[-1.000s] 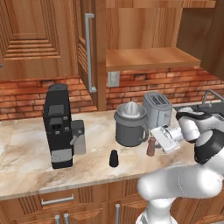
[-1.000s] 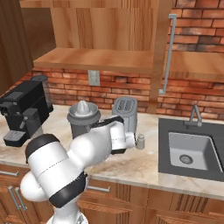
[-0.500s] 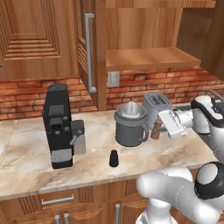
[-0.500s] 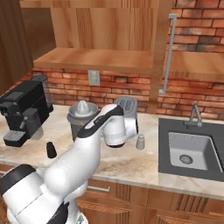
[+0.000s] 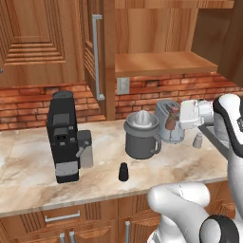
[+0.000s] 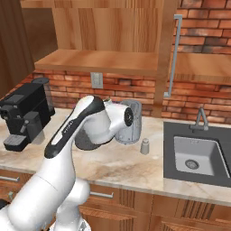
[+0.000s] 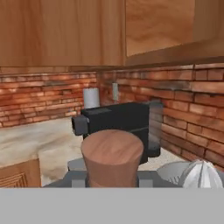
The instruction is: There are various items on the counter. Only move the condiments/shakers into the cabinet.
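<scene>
Now lifted off the desk [image 5: 28, 171], higher than half a second ago: brown shaker [image 5: 171, 119], pinched between the fingers [image 5: 176, 118], in front of the toaster [image 5: 167, 124]. Nearest the front edge, black shaker [image 5: 123, 172]. Farther right, pale grey shaker [image 5: 198, 140]. Beyond, open cabinet shelf [image 5: 163, 62].

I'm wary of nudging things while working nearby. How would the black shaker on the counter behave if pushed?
The black shaker looks small and tapered, so probably light and likely to slide on the smooth counter. It stands alone and upright, so a high push may tip it, and it could then roll.
</scene>
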Motion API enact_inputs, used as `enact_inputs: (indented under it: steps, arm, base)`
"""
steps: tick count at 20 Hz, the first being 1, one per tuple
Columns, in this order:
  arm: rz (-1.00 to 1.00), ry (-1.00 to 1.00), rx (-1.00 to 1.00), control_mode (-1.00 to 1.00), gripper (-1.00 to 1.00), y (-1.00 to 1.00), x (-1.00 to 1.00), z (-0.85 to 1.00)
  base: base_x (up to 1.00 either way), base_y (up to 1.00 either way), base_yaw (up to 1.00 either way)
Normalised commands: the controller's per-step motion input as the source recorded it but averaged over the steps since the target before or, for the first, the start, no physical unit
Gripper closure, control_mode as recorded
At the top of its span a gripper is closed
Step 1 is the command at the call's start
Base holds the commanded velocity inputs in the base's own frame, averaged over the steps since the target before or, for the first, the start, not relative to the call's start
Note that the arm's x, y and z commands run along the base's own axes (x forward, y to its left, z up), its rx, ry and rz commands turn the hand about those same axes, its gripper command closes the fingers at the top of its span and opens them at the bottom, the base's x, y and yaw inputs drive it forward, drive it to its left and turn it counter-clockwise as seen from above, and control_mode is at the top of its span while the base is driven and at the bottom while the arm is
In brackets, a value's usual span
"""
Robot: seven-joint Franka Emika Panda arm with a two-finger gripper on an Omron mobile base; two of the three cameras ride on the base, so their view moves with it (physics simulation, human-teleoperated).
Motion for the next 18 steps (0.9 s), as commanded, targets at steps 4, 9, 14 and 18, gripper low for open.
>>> enact_inputs:
  steps: [4,9,14,18]
  arm:
    - [-0.38,0.10,-0.04,-1.00,1.00,-0.01,-0.17,1.00]
    - [-0.27,0.21,-0.04,-1.00,1.00,-0.04,-0.30,1.00]
    - [-0.24,0.31,0.00,-1.00,1.00,-0.01,-0.08,1.00]
    - [-0.14,0.19,0.04,-1.00,1.00,-0.01,0.00,1.00]
  base:
    - [0.00,0.00,0.00]
    - [0.00,0.00,0.00]
    - [0.00,0.00,0.00]
    - [0.00,0.00,0.00]
